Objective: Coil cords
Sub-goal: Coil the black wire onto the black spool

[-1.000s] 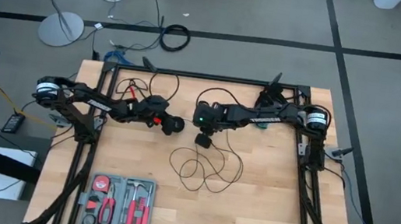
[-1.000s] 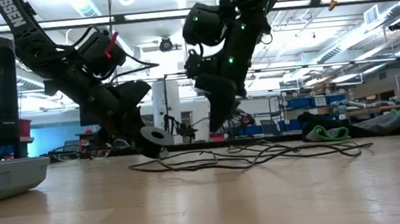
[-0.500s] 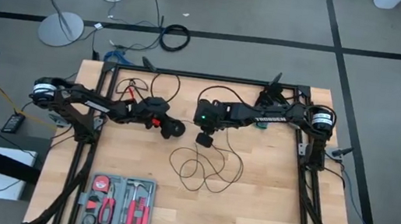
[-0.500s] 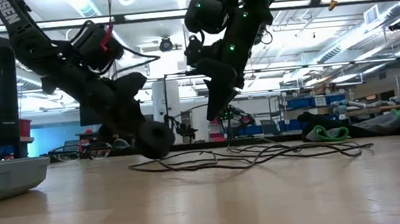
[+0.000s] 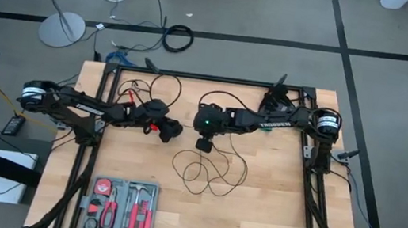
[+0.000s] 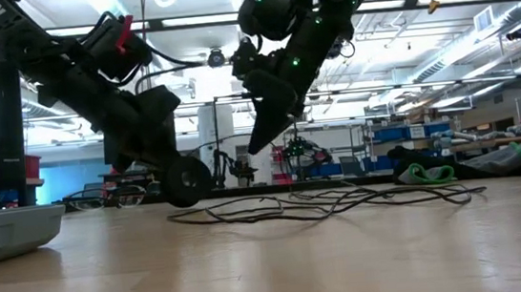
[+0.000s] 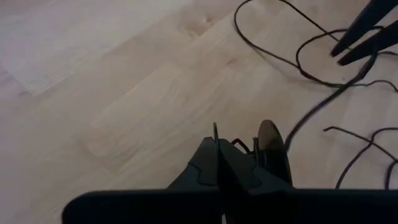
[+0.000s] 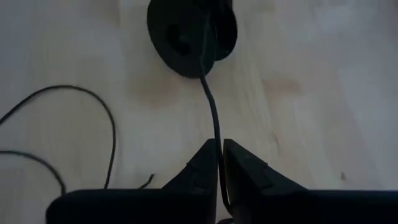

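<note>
The cord is a thin black line lying in loose loops point(image 5: 208, 170) on the wooden table, seen in the low view as a flat tangle point(image 6: 323, 202). One end carries a round black puck point(image 8: 191, 30). My left gripper point(image 5: 170, 131) is shut at that puck end, just above the table at centre left. My right gripper point(image 5: 204, 144) stands a short way to its right, tipped down and shut on the cord. A straight stretch of cord point(image 8: 211, 102) runs from the puck to my right fingers. My left gripper pinches the thin cord right beside the puck; a short bit of cord point(image 7: 214, 129) sticks out past the shut fingertips. The puck point(image 7: 272, 149) sits edge-on against the outer side of one finger, clear of the table. The fingers slant down toward the table's right. My right gripper pinches the cord point(image 8: 217, 142) between its two fingertips, a short length from the puck. The fingers slant down from the right and lie along the cord. That stretch is lifted clear and runs nearly straight to the puck; the remaining cord trails slack onto the table.
A grey tool tray point(image 5: 123, 206) with red-handled tools lies at the near left. Black frame rails point(image 5: 100, 115) border the table's sides and far edge. A green bundle point(image 6: 426, 170) lies at the far right. Bare wood spreads over the near right.
My left gripper has drawn back toward the table's left and risen slightly, rolling so the puck now faces the low camera flat-on. My right gripper has tipped, its fingertips swinging toward the left gripper. The loops on the table have stayed where they were.
</note>
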Robot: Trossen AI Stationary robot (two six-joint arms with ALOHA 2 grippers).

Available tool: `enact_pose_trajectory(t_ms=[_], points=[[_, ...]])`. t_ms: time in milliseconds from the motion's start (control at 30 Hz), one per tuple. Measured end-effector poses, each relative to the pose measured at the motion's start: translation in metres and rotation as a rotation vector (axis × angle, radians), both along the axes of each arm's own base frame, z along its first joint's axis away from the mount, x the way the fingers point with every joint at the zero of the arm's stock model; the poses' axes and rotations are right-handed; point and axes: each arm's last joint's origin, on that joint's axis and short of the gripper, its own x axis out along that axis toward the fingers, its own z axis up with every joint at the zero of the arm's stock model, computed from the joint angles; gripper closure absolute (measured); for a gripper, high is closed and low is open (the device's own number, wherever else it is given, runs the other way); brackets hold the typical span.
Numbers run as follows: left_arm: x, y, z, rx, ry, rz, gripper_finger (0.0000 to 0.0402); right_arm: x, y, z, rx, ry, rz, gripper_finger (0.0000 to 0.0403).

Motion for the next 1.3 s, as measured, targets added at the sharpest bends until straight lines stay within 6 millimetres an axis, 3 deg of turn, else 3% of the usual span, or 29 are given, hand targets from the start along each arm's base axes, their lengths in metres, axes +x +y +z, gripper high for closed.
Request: enact_pose_trajectory(t_ms=[500, 733, 1033, 1300], points=[[-0.003, 0.0, -0.002, -0.018, 0.046, 0.024, 0.0401, -0.004, -0.005, -0.006, 0.017, 0.014, -0.052, 0.0375], [-0.001, 0.0, -0.001, -0.027, 0.006, 0.021, 0.0401, -0.003, 0.002, -0.006, 0.014, 0.011, -0.095, 0.04], [0.008, -0.001, 0.01, -0.071, -0.157, -0.088, 0.0401, -0.007, -0.002, -0.027, 0.046, -0.006, -0.229, 0.0402], [0.012, 0.0, 0.018, -0.061, -0.244, -0.065, 0.0401, 0.001, 0.01, -0.054, 0.153, 0.023, -0.174, 0.0402]])
